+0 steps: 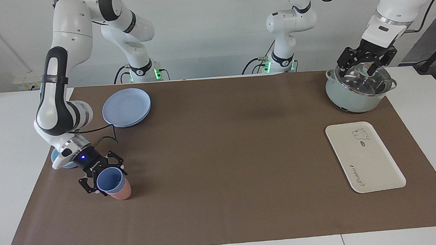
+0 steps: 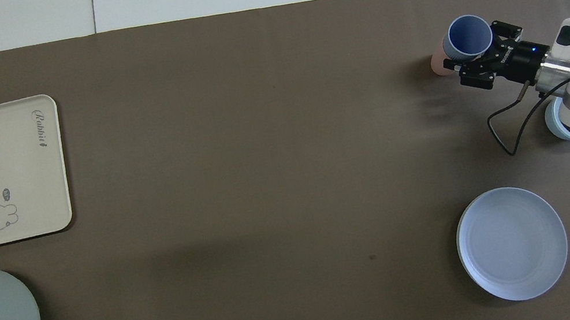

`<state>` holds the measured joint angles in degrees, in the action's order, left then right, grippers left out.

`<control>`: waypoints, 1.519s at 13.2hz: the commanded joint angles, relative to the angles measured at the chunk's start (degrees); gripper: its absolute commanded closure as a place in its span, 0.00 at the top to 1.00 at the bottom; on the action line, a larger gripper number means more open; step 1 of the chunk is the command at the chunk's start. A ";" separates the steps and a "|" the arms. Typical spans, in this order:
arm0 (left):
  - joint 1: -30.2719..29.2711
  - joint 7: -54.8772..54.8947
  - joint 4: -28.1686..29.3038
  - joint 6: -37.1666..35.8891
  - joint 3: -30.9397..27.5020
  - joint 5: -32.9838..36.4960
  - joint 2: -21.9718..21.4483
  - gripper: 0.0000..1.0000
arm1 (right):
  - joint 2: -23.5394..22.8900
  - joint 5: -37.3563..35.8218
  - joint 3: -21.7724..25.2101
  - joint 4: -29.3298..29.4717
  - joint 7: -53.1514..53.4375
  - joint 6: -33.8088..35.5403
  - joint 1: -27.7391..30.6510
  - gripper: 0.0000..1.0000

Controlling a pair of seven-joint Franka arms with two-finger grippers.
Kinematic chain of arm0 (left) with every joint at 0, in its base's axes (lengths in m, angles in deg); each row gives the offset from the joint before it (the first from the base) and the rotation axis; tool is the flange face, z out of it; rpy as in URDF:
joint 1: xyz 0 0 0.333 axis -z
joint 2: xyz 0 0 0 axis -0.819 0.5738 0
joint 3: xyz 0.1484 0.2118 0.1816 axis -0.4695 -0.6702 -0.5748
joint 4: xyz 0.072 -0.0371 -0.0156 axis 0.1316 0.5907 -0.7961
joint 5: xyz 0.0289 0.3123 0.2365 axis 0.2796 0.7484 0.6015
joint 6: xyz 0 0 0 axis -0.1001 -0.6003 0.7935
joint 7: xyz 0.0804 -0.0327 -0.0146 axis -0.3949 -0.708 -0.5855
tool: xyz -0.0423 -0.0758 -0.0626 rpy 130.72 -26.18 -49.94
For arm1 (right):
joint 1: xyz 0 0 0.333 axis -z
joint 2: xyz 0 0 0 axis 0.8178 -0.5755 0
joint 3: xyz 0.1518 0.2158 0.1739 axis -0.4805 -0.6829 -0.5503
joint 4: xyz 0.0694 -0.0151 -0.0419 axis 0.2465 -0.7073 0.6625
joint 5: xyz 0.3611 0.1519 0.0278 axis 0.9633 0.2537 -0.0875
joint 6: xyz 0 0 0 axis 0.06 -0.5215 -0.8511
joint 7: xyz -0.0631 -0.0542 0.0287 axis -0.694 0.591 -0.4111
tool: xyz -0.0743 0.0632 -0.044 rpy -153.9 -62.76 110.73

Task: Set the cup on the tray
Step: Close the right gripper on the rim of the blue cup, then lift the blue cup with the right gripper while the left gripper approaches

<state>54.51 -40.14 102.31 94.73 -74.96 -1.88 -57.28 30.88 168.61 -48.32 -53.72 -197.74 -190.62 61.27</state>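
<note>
Right gripper (image 1: 104, 182) has its jaws open around the blue cup (image 1: 110, 180), nested in the pink cup (image 1: 120, 191) at the right arm's end of the mat, roughly 9 o'clock from the tray (image 1: 364, 156) in the facing view.

Risks:
- smooth tapered plastic could slip
- cup base may clip the pink cup and tip it

The tray is flat and cream with rounded corners.

Left gripper (image 1: 365, 61) waits high over the tray, jaws spread.
</note>
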 commanded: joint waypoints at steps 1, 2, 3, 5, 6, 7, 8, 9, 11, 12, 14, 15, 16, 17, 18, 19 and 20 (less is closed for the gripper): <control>0.12 0.26 1.51 1.37 -0.09 -0.19 -1.33 1.00 | -0.20 2.41 -0.06 0.05 -2.07 -1.04 -0.25 0.99; 0.03 0.35 1.51 1.37 -0.09 -0.19 -1.33 1.00 | -0.29 2.41 -0.06 0.05 -2.08 -1.13 -0.25 0.99; 0.03 0.35 1.51 1.45 -0.09 -0.19 -1.33 1.00 | -0.20 2.41 0.03 0.13 -2.08 -1.13 -0.25 0.99; 0.12 0.44 1.60 1.46 -0.09 -0.19 -1.33 1.00 | -0.29 2.33 -0.06 0.13 -2.08 -1.13 -0.25 0.99; 0.03 0.53 1.60 1.46 -0.09 -0.19 -1.33 1.00 | -0.29 2.24 -0.06 0.13 -2.08 -1.04 -0.25 0.97; 0.03 0.61 1.68 1.46 0.00 -0.19 -1.33 1.00 | -0.72 2.41 -0.06 0.22 -2.60 -0.95 0.01 0.97; 0.03 0.70 1.68 1.46 0.00 -0.19 -1.33 1.00 | -1.42 2.50 -0.06 0.48 -4.34 -0.95 0.36 0.97; 0.03 0.70 1.68 1.54 0.00 -0.19 -1.33 1.00 | -1.43 2.59 -0.06 0.48 -4.53 -0.95 0.28 0.96; 0.03 0.61 1.95 2.94 0.00 -0.19 -1.33 1.00 | -1.52 2.24 -0.06 1.10 -4.88 -0.86 0.19 0.67; 0.12 0.53 2.12 3.38 0.00 -0.19 -1.33 1.00 | -1.52 1.72 -0.06 1.53 -4.89 -0.86 0.62 0.06; 0.38 0.35 2.12 3.48 0.00 -0.19 -1.33 1.00 | -1.52 2.15 -0.06 2.07 -4.01 -0.69 0.63 0.00; 0.47 0.26 2.12 3.48 0.00 -0.19 -1.33 0.99 | -1.26 2.06 -0.06 2.07 -2.88 -0.43 0.54 0.00; 0.47 0.18 2.12 3.48 0.08 -0.28 -1.33 0.98 | -0.73 1.19 0.03 2.15 -1.30 -1.03 -0.15 0.00; 0.56 -0.17 2.12 3.91 0.09 -0.37 -1.33 0.95 | 0.49 0.58 0.20 2.07 0.37 -1.21 -0.68 0.00; 0.65 -0.87 2.21 4.96 0.17 -0.89 -1.33 0.91 | 2.51 -3.69 0.38 1.98 2.91 -3.30 -1.73 0.00; 1.17 -4.71 2.56 6.62 0.35 -1.68 -1.33 0.79 | 5.14 -10.18 0.20 1.72 7.72 -6.28 -2.61 0.00; 2.65 -8.40 4.74 9.34 0.35 -3.16 -1.85 0.72 | 7.43 -16.68 0.29 1.54 14.82 -6.92 -3.49 0.00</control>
<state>54.90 -43.37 102.88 99.61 -74.32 -3.15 -57.30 32.89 160.13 -48.05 -50.95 -192.45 -194.83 59.49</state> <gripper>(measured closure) 0.088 0.141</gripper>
